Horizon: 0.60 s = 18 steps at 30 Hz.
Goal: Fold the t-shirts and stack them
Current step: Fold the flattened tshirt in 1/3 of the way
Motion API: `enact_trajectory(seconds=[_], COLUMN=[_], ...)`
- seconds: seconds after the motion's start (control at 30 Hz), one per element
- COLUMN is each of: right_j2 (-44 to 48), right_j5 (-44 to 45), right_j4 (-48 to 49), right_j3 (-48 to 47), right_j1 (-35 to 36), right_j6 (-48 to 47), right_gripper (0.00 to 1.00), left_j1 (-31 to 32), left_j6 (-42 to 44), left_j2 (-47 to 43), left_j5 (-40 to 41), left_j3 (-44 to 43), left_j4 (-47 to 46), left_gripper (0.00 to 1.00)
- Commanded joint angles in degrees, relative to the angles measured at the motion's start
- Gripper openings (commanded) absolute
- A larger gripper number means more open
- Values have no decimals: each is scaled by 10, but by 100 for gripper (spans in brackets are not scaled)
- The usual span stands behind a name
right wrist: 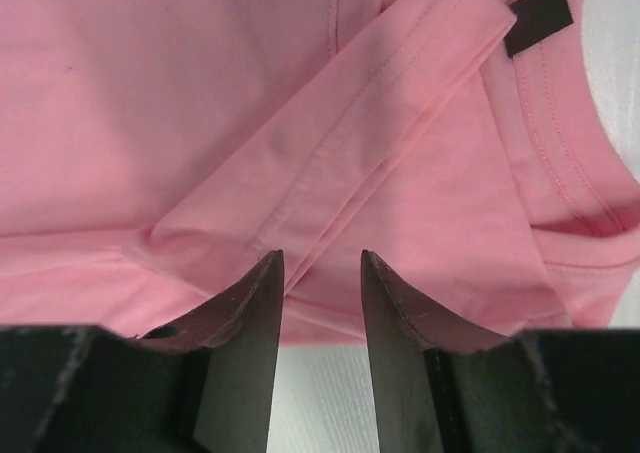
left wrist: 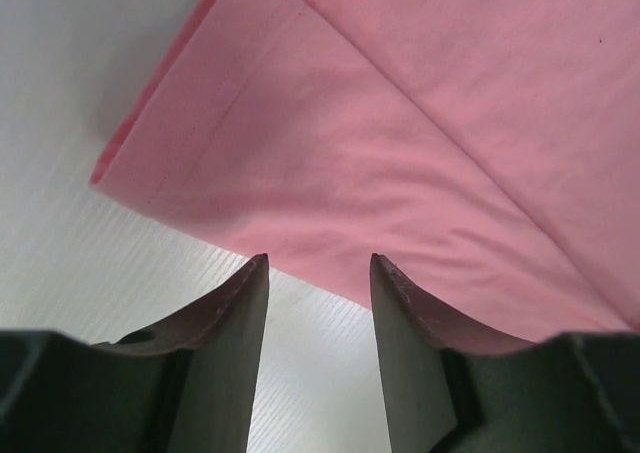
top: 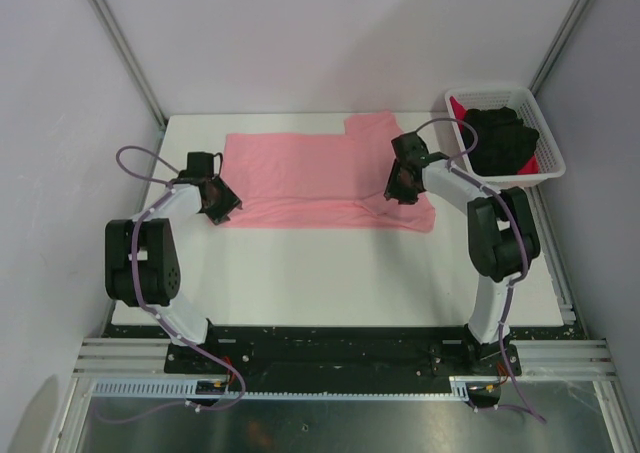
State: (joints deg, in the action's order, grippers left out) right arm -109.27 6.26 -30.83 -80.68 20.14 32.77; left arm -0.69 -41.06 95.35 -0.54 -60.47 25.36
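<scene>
1. Overhead, a salmon-pink t-shirt [top: 320,178] lies across the far half of the white table [top: 330,273]. Its long side runs left to right, and one layer is folded over another.
2. The left gripper [left wrist: 318,265] hangs at the shirt's near left corner. Its jaws are parted by a moderate gap with nothing between them, and the stitched hem lies just beyond the fingertips.
3. The right gripper [right wrist: 322,261] is poised over the shirt's right end, beside the collar. Its jaws are a little apart and hold nothing. Whether the tips touch the cloth cannot be told.
4. A folded band of pink cloth runs diagonally just past the right gripper's fingers. A dark neck label [right wrist: 538,18] shows inside the collar, at the far right of the wrist view.
5. A white lattice basket [top: 547,123] stands at the table's far right corner, apart from the pink shirt. It holds a bunched black t-shirt [top: 505,138] lying on a bright red t-shirt [top: 458,108].
</scene>
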Motion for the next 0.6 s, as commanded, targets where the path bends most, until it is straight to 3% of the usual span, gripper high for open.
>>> enact_trajectory(seconds=[0.0, 0.57], right_j2=[-25, -65], right_j5=[-10, -35], right_j4=[30, 50], right_j3=[0, 1], right_j1=[-3, -6], right_j6=[15, 33], right_gripper=[41, 39], left_j1=[2, 2], left_j6=[-3, -2], left_j2=[-7, -4], left_j5=[-9, -5], left_j3=[3, 2], left_j4=[-14, -13], left_gripper=[50, 49])
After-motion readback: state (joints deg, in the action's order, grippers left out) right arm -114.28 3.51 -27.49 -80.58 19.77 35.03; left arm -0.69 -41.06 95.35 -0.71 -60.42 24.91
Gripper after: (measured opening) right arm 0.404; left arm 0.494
